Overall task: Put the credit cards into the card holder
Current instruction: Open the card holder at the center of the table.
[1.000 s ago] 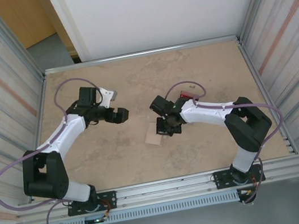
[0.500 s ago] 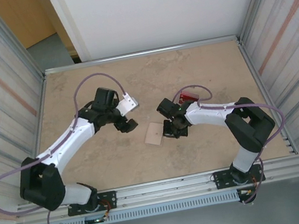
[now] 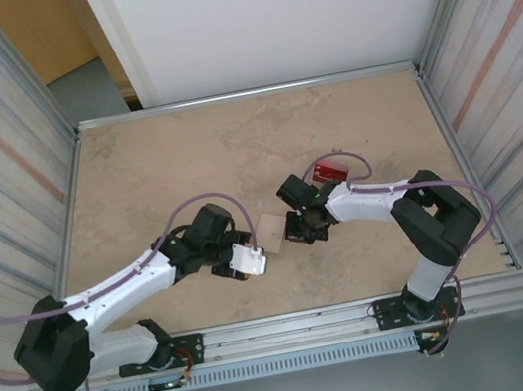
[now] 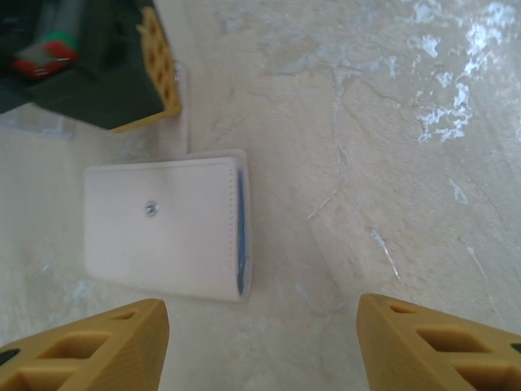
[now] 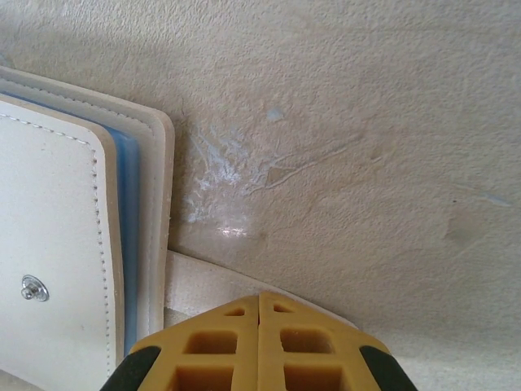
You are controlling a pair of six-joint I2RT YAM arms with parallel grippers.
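A red credit card [image 3: 330, 170] lies flat on the table behind my right arm. My right gripper [image 3: 299, 225] [image 5: 259, 297] is shut, tips down at the table beside a beige snap wallet [image 3: 270, 232] [image 5: 49, 269]. A thin pale flat piece [image 5: 207, 283] lies under those tips; it may be the card holder, I cannot tell. My left gripper [image 3: 254, 251] [image 4: 262, 316] hangs open low over bare table, nothing between its fingers, with the wallet [image 4: 159, 230] just ahead to its right.
The wallet shows a blue inner edge [image 4: 239, 236]. Metal rails and corrugated walls [image 3: 8, 178] close in the tabletop on the left and right. Open tabletop [image 3: 232, 140] spreads behind both arms.
My left arm has swung from the back left down to the centre, stopping just left of the wallet, its jaws narrowing somewhat. The right gripper has stayed shut beside the wallet.
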